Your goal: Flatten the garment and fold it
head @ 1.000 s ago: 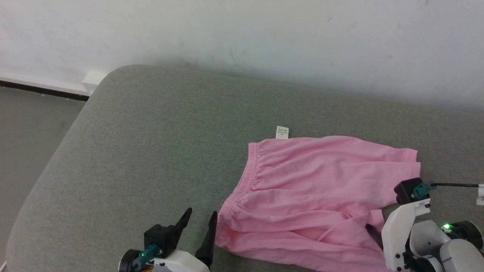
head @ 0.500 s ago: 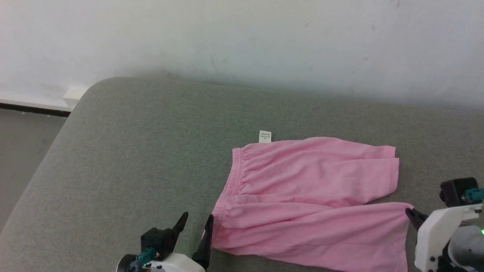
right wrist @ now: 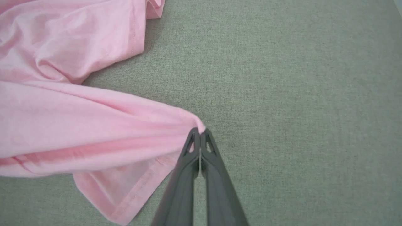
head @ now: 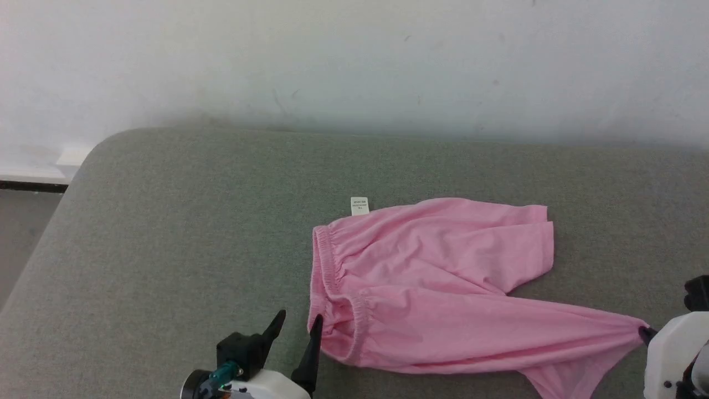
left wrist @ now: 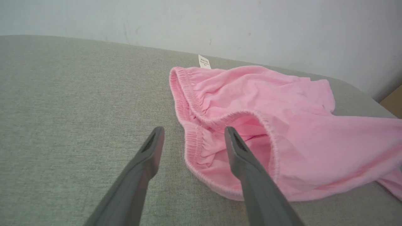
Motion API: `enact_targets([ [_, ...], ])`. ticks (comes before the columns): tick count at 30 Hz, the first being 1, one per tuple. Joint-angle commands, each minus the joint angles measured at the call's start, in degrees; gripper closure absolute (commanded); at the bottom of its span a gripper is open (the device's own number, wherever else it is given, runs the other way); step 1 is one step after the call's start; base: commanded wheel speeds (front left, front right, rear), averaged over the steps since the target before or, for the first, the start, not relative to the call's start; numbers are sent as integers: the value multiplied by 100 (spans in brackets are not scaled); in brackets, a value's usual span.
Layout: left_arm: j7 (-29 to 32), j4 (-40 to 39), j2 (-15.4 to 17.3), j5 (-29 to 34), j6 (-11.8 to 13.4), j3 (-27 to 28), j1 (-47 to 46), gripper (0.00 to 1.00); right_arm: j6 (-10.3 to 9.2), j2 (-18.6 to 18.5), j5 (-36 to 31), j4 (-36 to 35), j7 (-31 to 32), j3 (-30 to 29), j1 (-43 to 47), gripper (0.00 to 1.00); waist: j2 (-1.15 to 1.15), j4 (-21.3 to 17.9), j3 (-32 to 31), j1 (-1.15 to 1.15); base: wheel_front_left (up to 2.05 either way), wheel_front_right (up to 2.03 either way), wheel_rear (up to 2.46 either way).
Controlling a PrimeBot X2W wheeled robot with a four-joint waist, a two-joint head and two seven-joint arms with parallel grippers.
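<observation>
The garment point(head: 432, 288), light pink shorts with a gathered waistband and a small white label point(head: 359, 205), lies on the grey padded surface. My right gripper point(right wrist: 199, 131) is shut on the hem of the near leg, which stretches taut toward the right point(head: 644, 333). The far leg lies loose behind it. My left gripper point(head: 296, 324) is open at the waistband's near corner; in the left wrist view point(left wrist: 193, 131) one finger rests over the waistband opening of the garment point(left wrist: 282, 106), the other over bare fabric surface.
The grey upholstered surface point(head: 177, 233) runs back to a white wall point(head: 354, 55). Its rounded left corner drops to the floor point(head: 22, 227) at the far left. Bare surface lies left of and behind the shorts.
The right gripper closed on the near leg's hem and pulled it rightward, stretching that leg out. The waistband bunched toward the right. The head camera shifted, moving the whole scene left.
</observation>
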Motion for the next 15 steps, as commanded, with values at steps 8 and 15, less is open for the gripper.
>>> enact_targets([
  [8,-74,-7,-75,52,-75,-148,-205,0,-5,-74,-681,1232,-1333,-120,-822,0,0,284,124,0,0,0,0],
  [15,262,-307,57,69,-483,-548,-143,0,-5,279,-686,779,-2447,-118,-425,0,0,97,101,0,0,0,0],
])
